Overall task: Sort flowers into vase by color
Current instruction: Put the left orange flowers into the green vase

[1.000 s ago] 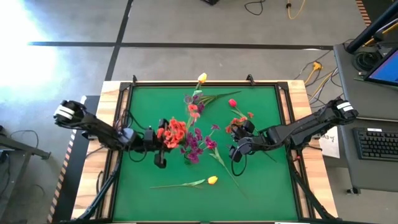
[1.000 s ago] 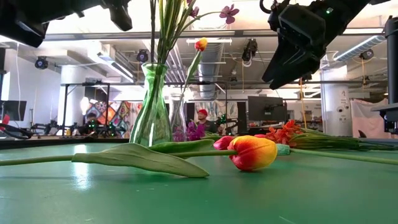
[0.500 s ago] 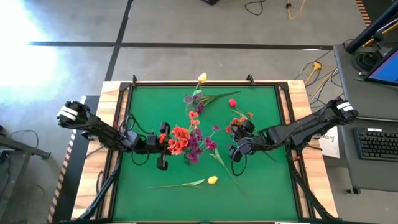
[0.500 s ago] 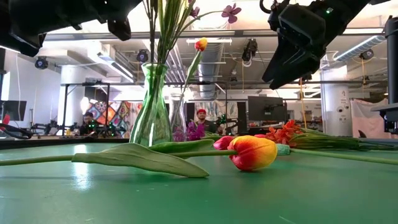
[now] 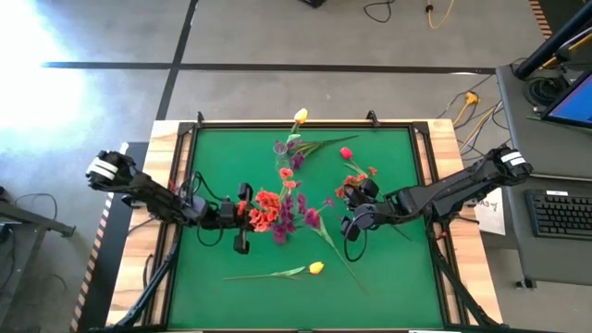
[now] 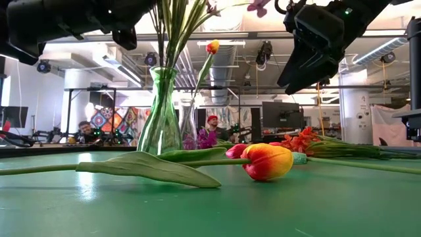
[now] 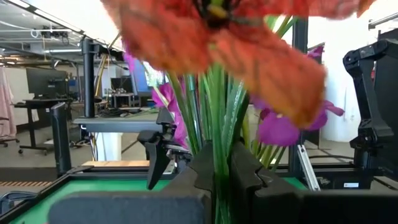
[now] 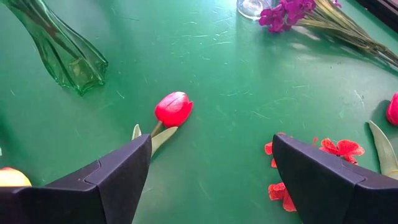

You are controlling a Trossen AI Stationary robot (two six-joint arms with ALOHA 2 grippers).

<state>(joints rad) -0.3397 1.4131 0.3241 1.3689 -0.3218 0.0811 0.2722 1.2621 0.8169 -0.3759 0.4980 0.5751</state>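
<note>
Green table [image 5: 388,268]; left hand [image 5: 252,213] clamped on flowers [image 5: 265,205]; right hand [image 5: 351,225] wide, hovering.

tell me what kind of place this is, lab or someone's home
Most likely a robotics lab or workshop, not a home: a green table on bare concrete floor, monitors on stands behind, exposed ceiling ducts.
</note>
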